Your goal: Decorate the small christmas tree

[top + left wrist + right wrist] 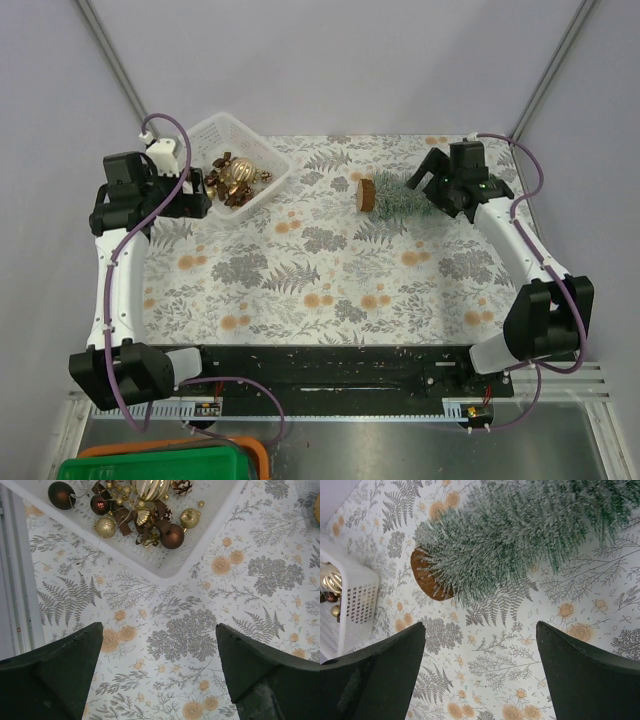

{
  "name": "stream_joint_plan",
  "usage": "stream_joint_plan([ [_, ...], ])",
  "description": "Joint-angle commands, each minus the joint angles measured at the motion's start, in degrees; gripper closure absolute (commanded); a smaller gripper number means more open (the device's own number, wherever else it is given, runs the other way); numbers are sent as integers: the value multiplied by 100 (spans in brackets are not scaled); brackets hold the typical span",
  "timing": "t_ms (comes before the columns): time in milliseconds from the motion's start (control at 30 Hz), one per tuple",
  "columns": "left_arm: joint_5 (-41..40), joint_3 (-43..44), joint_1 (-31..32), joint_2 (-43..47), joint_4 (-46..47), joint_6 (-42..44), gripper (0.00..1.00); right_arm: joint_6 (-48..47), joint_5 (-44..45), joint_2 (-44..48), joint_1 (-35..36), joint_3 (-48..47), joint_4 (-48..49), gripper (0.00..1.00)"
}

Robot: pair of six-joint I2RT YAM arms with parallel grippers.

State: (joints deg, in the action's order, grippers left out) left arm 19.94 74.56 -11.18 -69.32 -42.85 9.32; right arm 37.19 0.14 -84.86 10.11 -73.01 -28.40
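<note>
Right gripper (pixel 480 625) wide, empty, by small christmas tree (pixel 520 535); left gripper (pixel 159 625) likewise, view resolving baubles (pixel 172 536).

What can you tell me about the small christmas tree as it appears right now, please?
The small christmas tree is a cone of frosted dark-green bristles on a round wooden slice base. It lies on its side on the leaf-print tablecloth, undecorated, base facing the white basket, tip toward the right gripper, whose jaws stand open, not gripping it.

Bright even light, soft shadows, sharp
</note>
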Motion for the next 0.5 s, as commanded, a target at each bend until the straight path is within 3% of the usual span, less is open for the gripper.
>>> stream_joint_plan([
  [0, 362, -21, 203, 94, 330, -185, 1, 341, -470, -162, -465, -46, 230, 1],
  [233, 71, -74, 652, 103, 251, -317, 1, 912, -744, -900, -976, -520, 54, 1],
  [467, 71, -214, 652, 50, 163, -282, 1, 1097, -191, -1559, -1371, -986, -227, 2],
])
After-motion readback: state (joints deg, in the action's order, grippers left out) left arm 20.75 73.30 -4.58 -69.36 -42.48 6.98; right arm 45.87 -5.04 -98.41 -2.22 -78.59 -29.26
